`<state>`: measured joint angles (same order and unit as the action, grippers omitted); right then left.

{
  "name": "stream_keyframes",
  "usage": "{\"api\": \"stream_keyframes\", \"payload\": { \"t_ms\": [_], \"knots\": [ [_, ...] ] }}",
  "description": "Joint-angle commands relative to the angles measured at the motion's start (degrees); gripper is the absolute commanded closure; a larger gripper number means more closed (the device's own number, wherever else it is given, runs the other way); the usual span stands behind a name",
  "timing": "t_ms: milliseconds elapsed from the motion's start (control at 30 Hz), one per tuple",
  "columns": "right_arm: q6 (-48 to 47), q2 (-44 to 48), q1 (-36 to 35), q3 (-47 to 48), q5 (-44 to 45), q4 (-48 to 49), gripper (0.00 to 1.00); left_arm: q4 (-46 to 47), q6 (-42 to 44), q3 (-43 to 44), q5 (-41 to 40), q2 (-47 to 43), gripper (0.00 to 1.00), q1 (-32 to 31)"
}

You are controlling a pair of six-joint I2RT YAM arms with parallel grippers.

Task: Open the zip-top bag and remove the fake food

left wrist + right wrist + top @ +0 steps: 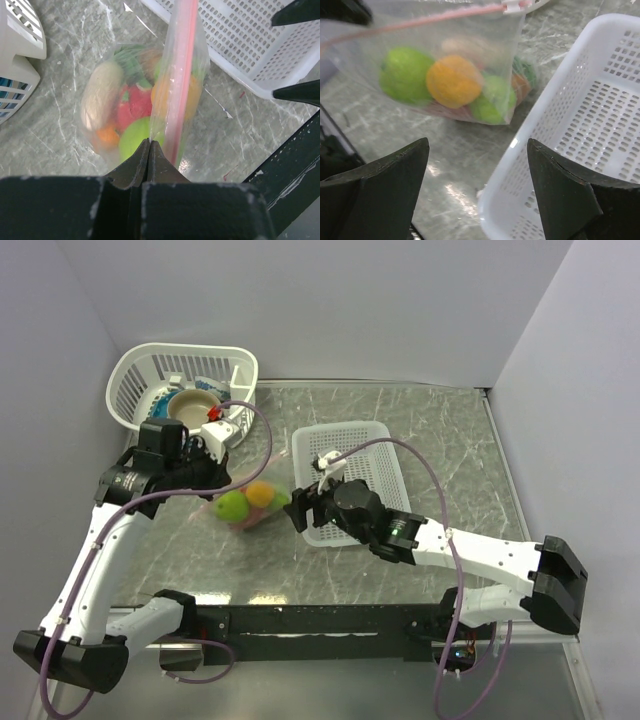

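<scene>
The zip-top bag (250, 505) hangs just above the marble table, holding the fake food: lime-green balls, an orange ball, red and beige pieces. My left gripper (212, 475) is shut on the bag's clear plastic beside the pink zip strip (179, 75), with the fingertips (150, 144) pressed together. The strip runs closed along the bag's top edge in the right wrist view (430, 20). My right gripper (477, 145) is open and empty, beside the bag's right side, apart from it. The orange ball (452, 80) and a green ball (405, 75) show through the plastic.
A flat white rectangular basket (375, 455) lies right of the bag, its rim (530, 135) well below my right fingers. A round white basket (135, 380) with a tan bowl and blue plate stands at the back left. Walls close in on the left, back and right.
</scene>
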<state>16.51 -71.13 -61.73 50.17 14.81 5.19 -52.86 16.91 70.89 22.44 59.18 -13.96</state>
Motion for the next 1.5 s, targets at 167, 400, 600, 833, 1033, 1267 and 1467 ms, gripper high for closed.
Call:
{"api": "stream_keyframes", "payload": {
  "t_ms": [167,400,600,833,1033,1267,1467],
  "knots": [
    [-15.79,-3.39,0.65,-2.19,-3.20,20.46,0.13,-6.02,6.82,8.91,0.94,-0.64,0.99,-0.02],
    [-16.61,-9.10,5.74,0.79,-18.82,28.73,0.13,-9.10,9.72,10.67,-0.38,-1.26,0.99,-0.02],
    [-10.19,-16.66,11.02,4.31,-28.50,34.00,0.14,-11.03,10.34,11.02,0.15,-1.70,0.99,-0.02],
    [-7.82,-20.79,13.65,7.48,-35.97,37.51,0.14,-15.43,11.04,16.55,2.87,-0.20,0.99,-0.02],
    [-2.63,-23.61,14.80,10.20,-43.54,41.38,0.23,-16.57,11.66,17.18,3.49,-0.20,0.99,-0.02],
    [9.92,-31.87,17.52,16.89,-65.60,48.85,1.00,-14.29,11.13,13.59,3.23,-1.08,0.94,-0.02],
    [11.09,-30.12,18.76,12.59,-64.73,50.45,1.00,-9.46,9.55,10.84,0.95,-2.93,0.01,-0.02]
  ]
}}
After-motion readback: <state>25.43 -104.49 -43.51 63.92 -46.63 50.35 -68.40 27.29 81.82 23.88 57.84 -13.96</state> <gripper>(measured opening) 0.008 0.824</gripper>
